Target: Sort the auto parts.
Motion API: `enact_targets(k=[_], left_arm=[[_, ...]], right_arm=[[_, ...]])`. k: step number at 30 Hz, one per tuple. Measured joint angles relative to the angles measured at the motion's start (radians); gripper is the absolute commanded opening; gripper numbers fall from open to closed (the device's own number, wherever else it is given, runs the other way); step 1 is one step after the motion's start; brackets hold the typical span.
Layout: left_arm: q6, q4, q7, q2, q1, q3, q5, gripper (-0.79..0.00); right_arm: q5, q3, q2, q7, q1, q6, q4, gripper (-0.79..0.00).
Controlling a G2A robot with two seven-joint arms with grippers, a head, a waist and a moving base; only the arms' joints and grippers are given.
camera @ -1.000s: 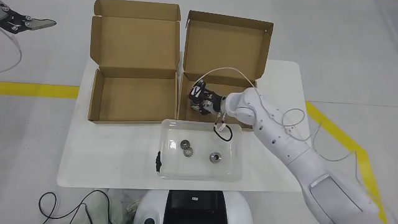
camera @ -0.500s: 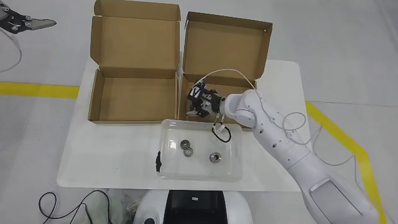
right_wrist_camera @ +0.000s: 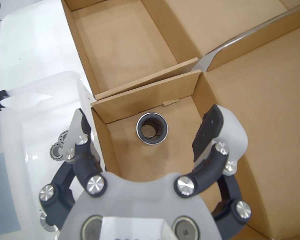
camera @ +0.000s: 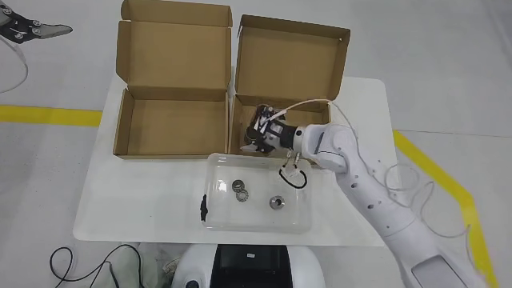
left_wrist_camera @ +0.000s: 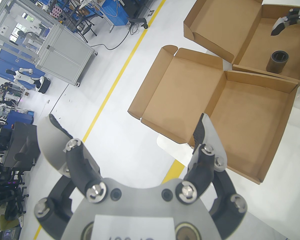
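Black sleeve [right_wrist_camera: 152, 132] stands upright, axis vertical, bore up, in the box's [right_wrist_camera: 180, 116] 7 o'clock corner; right gripper [right_wrist_camera: 146, 117] spread wide, empty.

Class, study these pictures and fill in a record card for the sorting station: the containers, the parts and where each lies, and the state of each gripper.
Containers: left box and right box, lids open, side by side on the table; clear tray in front of them.
Right box contents: one black sleeve, standing upright.
Tray contents: two ring bearings; one small metal part.
Right gripper: fingers open, holding nothing, above the black sleeve, not touching it.
Left gripper: fingers open, holding nothing, over the floor off the left box's side.
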Motion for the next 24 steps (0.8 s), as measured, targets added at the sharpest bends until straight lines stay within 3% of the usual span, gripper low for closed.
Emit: enact_targets(k=[9, 15, 17, 19, 24], left_arm=[[0.0, 0.0, 0.0, 0.0, 0.0, 0.0, 0.0, 0.0], [0.0, 0.0, 0.0, 0.0, 0.0, 0.0, 0.0, 0.0], [0.0, 0.0, 0.0, 0.0, 0.0, 0.0, 0.0, 0.0], [0.0, 0.0, 0.0, 0.0, 0.0, 0.0, 0.0, 0.0], [0.0, 0.0, 0.0, 0.0, 0.0, 0.0, 0.0, 0.0]], right_arm=[[-0.074, 0.077, 0.052, 0.053, -0.158, -0.165, -0.26, 0.0], [-0.158, 0.083, 0.078, 0.058, -0.23, -0.303, -0.345, 0.0], [-0.171, 0.096, 0.086, 0.041, -0.255, -0.314, -0.35, -0.089], [-0.179, 0.115, 0.094, 0.021, -0.287, -0.319, -0.356, -0.126], [-0.203, 0.162, 0.116, -0.016, -0.357, -0.354, -0.36, -0.123]])
